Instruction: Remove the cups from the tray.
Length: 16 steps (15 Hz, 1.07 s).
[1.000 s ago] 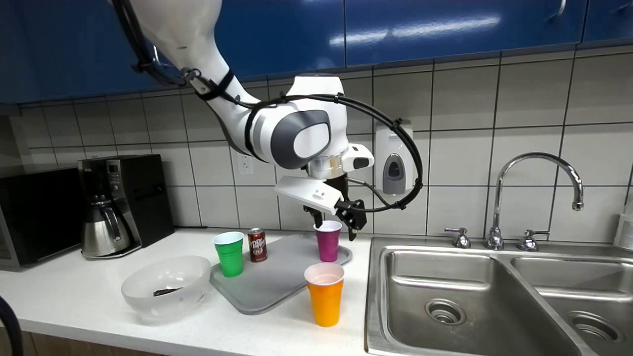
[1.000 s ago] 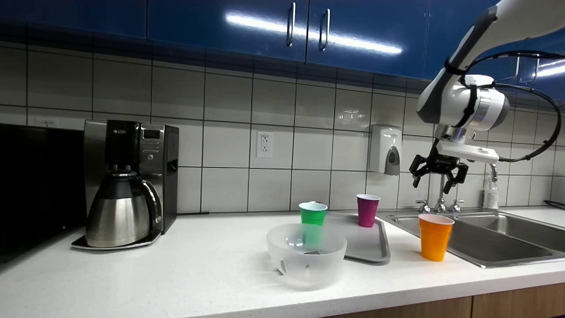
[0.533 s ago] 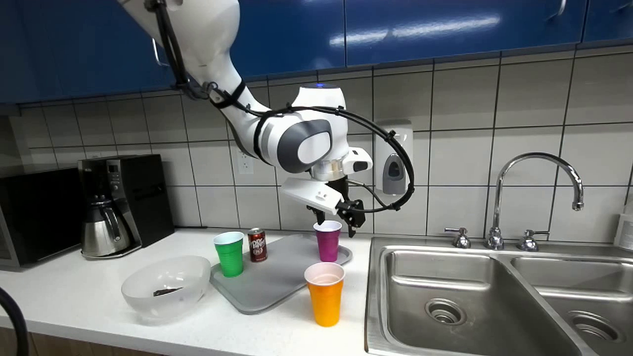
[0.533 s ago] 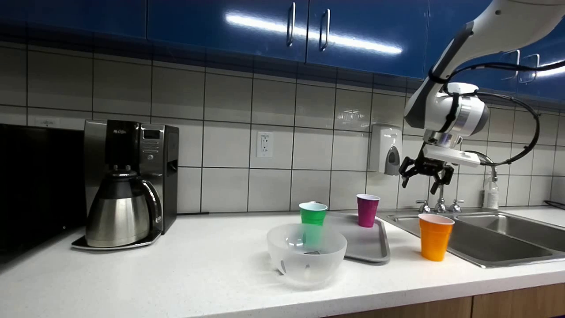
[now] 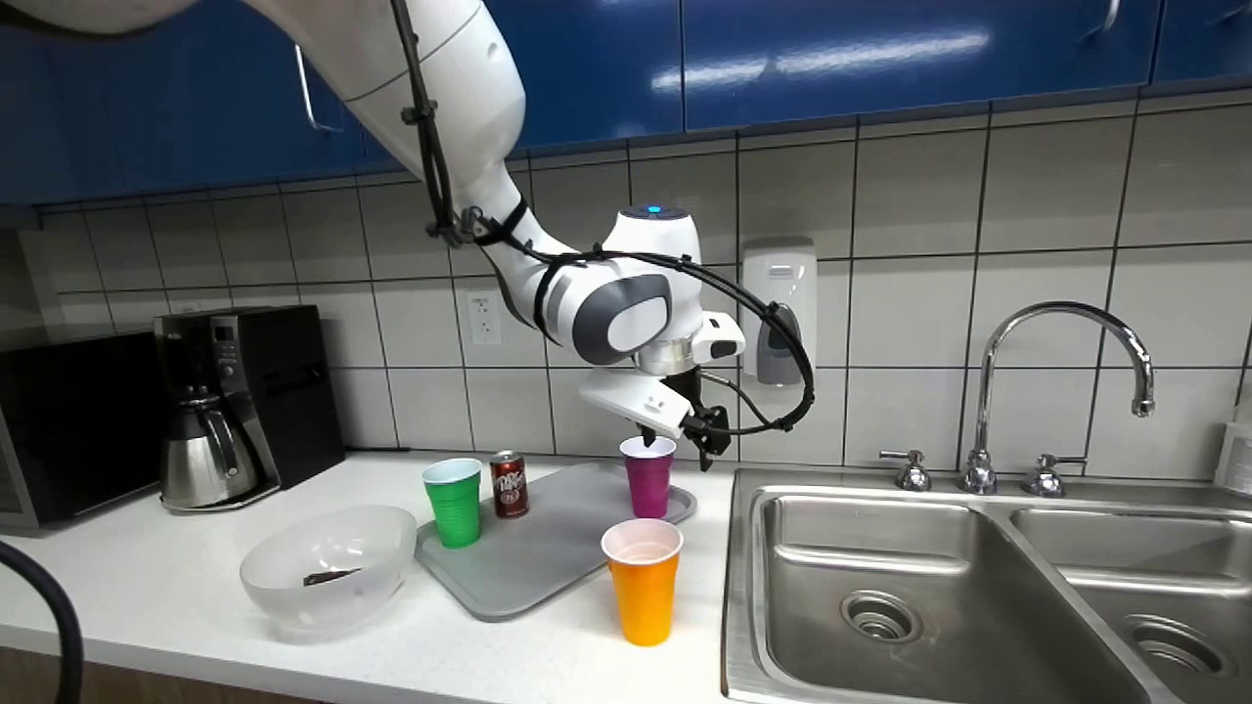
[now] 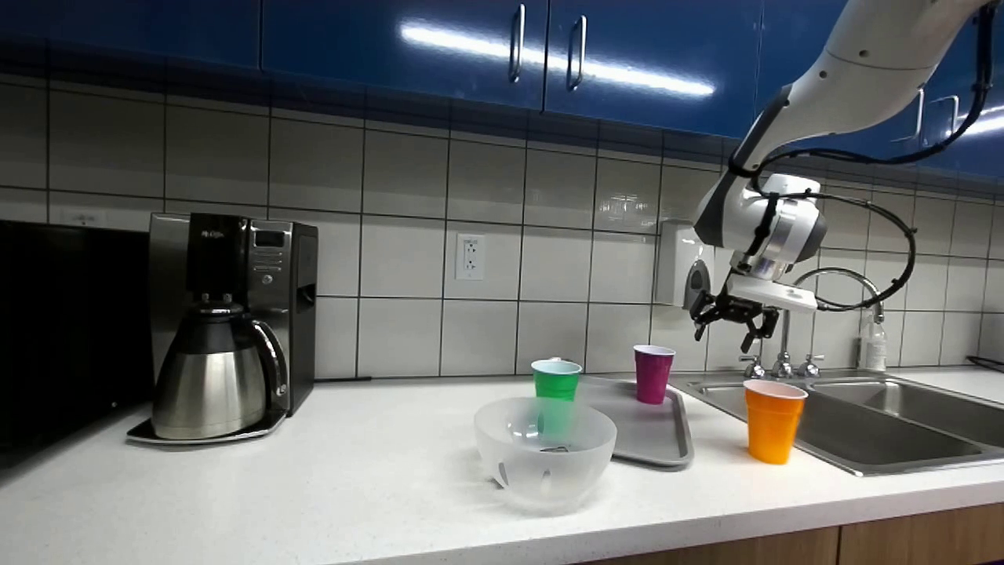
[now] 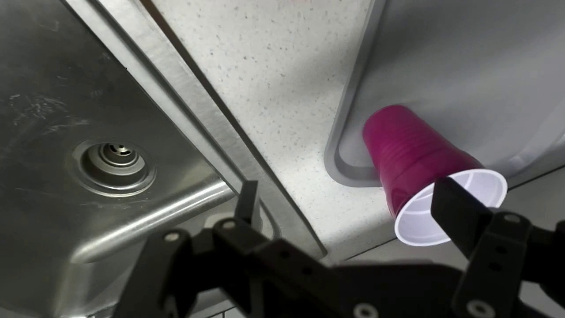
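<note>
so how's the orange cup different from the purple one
The orange cup stands on the counter, the purple cup on the tray. The orange cup is nearer the counter's front edge; the purple cup is back toward the tiled wall. The orange cup's inside looks pinkish, the purple cup's whiter. Both stand upright.

Frosted bowl (image 6: 522,476) holding something dark (image 5: 331,577) I can't identify, soda can (image 5: 510,485), coffee maker (image 5: 284,391), soap dispenser (image 6: 678,259), faucet (image 5: 985,391) over steel sink (image 5: 880,548)

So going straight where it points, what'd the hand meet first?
Likely the purple cup: one finger overlaps it in the wrist view. Depth is unclear; the finger might slip past to the counter.
</note>
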Each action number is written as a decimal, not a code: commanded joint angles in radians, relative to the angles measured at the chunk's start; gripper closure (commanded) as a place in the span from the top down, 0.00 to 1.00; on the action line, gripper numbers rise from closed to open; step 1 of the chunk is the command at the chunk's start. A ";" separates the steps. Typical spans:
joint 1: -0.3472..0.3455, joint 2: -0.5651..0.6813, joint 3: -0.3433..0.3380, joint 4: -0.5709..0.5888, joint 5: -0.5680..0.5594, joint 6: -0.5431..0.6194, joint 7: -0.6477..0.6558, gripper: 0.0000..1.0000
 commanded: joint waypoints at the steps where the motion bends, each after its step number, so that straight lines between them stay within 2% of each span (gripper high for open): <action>1: -0.029 0.091 0.037 0.108 0.066 0.014 -0.069 1.00; 11: -0.060 0.264 0.087 0.306 0.127 0.003 -0.128 1.00; 12: -0.120 0.272 0.157 0.318 0.064 0.012 -0.087 1.00; 16: -0.170 0.326 0.235 0.378 0.035 0.006 -0.088 1.00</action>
